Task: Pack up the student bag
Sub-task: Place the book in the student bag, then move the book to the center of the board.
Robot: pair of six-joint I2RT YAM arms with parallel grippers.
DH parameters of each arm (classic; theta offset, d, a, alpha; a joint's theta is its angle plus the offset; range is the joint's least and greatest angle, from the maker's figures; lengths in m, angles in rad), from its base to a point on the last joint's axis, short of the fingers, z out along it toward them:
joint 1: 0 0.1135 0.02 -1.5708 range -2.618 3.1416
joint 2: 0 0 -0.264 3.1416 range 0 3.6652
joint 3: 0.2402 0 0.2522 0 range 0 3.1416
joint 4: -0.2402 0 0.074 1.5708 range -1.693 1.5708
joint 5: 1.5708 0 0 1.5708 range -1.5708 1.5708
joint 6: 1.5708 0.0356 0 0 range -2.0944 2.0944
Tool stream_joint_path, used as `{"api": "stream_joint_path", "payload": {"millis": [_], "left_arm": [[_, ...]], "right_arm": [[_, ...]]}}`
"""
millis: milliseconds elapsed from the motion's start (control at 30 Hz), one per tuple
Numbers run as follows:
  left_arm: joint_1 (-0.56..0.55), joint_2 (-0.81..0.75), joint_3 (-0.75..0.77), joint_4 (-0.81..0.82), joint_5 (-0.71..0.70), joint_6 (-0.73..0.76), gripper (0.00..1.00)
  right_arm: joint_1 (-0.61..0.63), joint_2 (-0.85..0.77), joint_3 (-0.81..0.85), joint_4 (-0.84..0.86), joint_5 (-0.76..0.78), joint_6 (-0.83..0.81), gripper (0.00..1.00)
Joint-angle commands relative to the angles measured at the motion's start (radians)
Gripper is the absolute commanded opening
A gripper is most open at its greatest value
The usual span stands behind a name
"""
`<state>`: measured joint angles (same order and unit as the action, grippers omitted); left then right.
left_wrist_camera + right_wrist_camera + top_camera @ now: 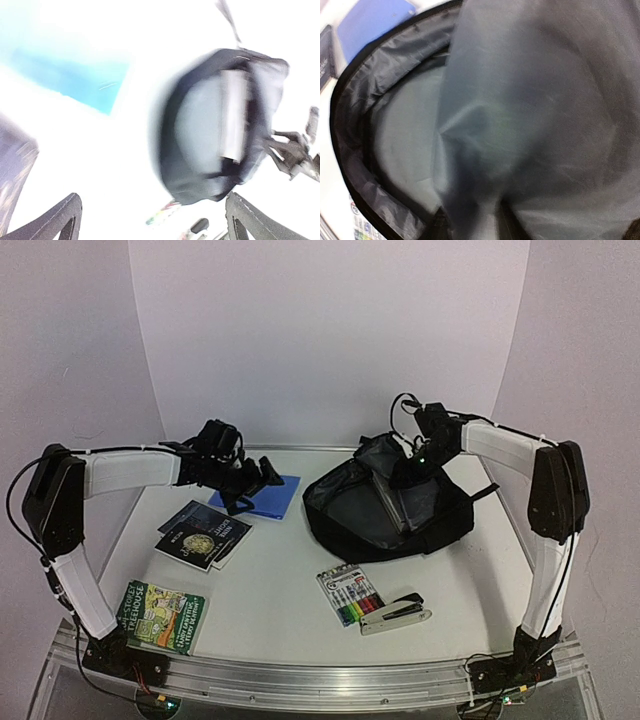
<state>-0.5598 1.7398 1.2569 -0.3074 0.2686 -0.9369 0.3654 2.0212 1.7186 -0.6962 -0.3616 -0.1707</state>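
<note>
1. The student bag [385,515] lies at the far right of the table [280,580] with its mouth wide open. The right gripper [413,466] is closed on the grey-lined flap and holds it up, likely so books can slide in.
2. The right arm reaches forward, its wrist tipped down into the opening.
3. The left gripper [153,197] hangs wide open and empty above the blue notebook [262,498] (its own view is blurred). That arm stretches inward, probably lining up a pick.

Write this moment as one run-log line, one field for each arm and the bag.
left gripper: open, near blue book | right gripper: at student bag opening, grip unclear | student bag: open
</note>
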Motion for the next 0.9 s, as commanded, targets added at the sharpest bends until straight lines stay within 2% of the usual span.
{"api": "stream_joint_path", "payload": {"millis": [0,133,233,367,500,633,867], "left_arm": [[0.023,-0.157,-0.140,-0.070,-0.118,-0.134,1.00],[0.047,-0.243,-0.211,-0.164,-0.183,-0.187,1.00],[0.055,-0.258,-0.208,-0.266,-0.232,-0.159,1.00],[0.087,-0.270,-0.200,-0.370,-0.257,-0.158,1.00],[0.166,-0.280,-0.231,-0.432,-0.242,-0.159,1.00],[0.242,-0.273,-0.240,-0.430,-0.211,-0.102,1.00],[0.331,-0.177,-0.173,-0.417,-0.192,0.033,1.00]], "right_arm": [[-0.007,-0.036,0.000,-0.012,0.087,0.003,0.47],[-0.008,-0.066,0.023,-0.020,0.077,0.007,0.74],[-0.008,-0.080,0.049,-0.032,0.050,0.009,0.85],[-0.009,-0.095,0.085,-0.049,-0.005,0.013,0.92],[-0.008,-0.096,0.107,-0.056,-0.037,0.019,0.94],[-0.008,-0.090,0.129,-0.060,-0.064,0.029,0.95],[0.001,-0.079,0.163,-0.064,-0.124,0.051,0.96]]}}
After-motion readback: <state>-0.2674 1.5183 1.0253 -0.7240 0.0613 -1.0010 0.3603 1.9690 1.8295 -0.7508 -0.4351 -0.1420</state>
